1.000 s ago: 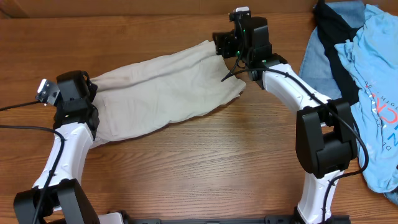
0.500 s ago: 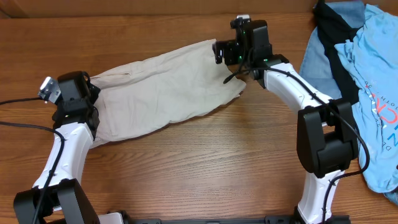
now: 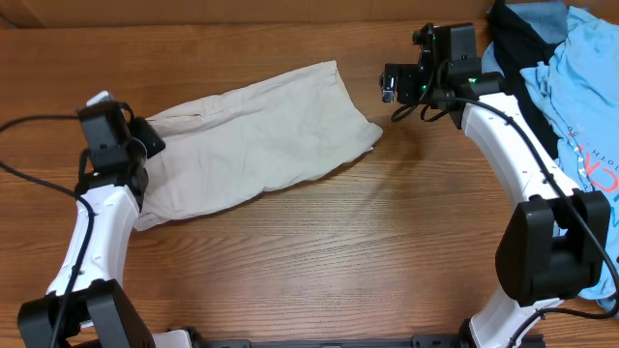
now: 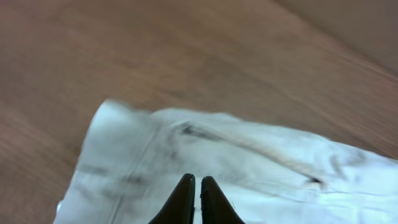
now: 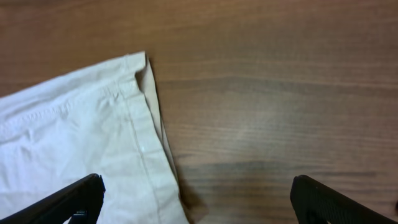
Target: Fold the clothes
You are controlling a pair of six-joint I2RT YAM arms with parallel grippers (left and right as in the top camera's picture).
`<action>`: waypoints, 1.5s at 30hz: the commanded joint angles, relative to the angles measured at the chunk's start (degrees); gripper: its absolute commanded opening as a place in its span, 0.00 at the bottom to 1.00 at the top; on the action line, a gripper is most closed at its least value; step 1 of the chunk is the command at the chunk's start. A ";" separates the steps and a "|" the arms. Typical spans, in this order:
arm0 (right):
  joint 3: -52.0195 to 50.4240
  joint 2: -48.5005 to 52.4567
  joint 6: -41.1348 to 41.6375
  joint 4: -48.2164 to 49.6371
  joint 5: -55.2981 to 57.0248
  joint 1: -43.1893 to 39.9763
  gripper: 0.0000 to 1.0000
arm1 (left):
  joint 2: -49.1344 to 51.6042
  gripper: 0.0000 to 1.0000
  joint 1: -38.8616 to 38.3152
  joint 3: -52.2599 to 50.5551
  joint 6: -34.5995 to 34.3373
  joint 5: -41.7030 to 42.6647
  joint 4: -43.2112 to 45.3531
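Note:
The clothes, a pair of beige shorts, lie flattened and slanted across the wooden table, seen also in the left wrist view and the right wrist view. My left gripper is at the shorts' left end; its jaws are shut tip to tip over the cloth, and no fabric shows between them. My right gripper hangs off the shorts' upper right corner, apart from the cloth. It stands wide open, one finger over the hem and the other over bare wood.
A heap of other garments lies at the right edge: a light blue printed shirt and a dark piece. The right arm's base stands in front of that heap. Bare wood lies in front of the shorts.
My right gripper opened wider by the shorts' upper right corner and drew back to the right. My left gripper went from open to shut and shifted slightly up and right.

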 commanded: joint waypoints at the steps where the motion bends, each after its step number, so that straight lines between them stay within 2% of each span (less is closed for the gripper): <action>1: 1.18 -1.03 0.11 -1.55 -0.04 0.07 1.00 | 1.16 0.11 0.94 1.75 5.29 4.46 0.09; 7: 1.18 -1.03 0.11 -2.40 -0.04 0.07 1.00 | 7.21 0.12 2.91 1.75 5.29 6.05 0.24; 11: 1.18 -1.03 0.13 -2.51 -0.04 0.09 1.00 | 13.77 0.13 4.22 1.75 5.29 4.44 4.79; 16: 1.18 -1.03 0.11 -3.74 -0.04 0.09 1.00 | 19.06 0.28 5.44 1.75 1.27 -2.58 12.28; 20: 1.18 -1.03 -0.09 -4.74 0.00 0.09 1.00 | 21.75 0.33 5.95 1.75 -3.15 -3.02 13.75; 23: 1.18 -1.01 -0.09 -5.20 -0.02 0.07 1.00 | 22.80 0.35 5.92 1.75 -3.98 -1.09 12.39; 26: 1.16 -1.01 -0.07 -6.29 -0.85 0.09 1.00 | 22.99 0.35 5.92 1.75 -5.60 1.05 6.21; 32: 0.48 0.26 -5.07 -7.26 -11.15 0.09 1.00 | 22.97 0.37 5.84 1.75 -6.08 1.14 0.35; 36: 0.46 3.82 -5.14 -9.88 -12.31 0.11 1.00 | 22.97 0.41 5.84 1.75 -6.05 3.23 -0.09; 45: 0.46 12.26 -2.34 -11.63 -21.14 0.15 1.00 | 22.97 0.41 5.84 1.75 -5.88 4.00 -0.15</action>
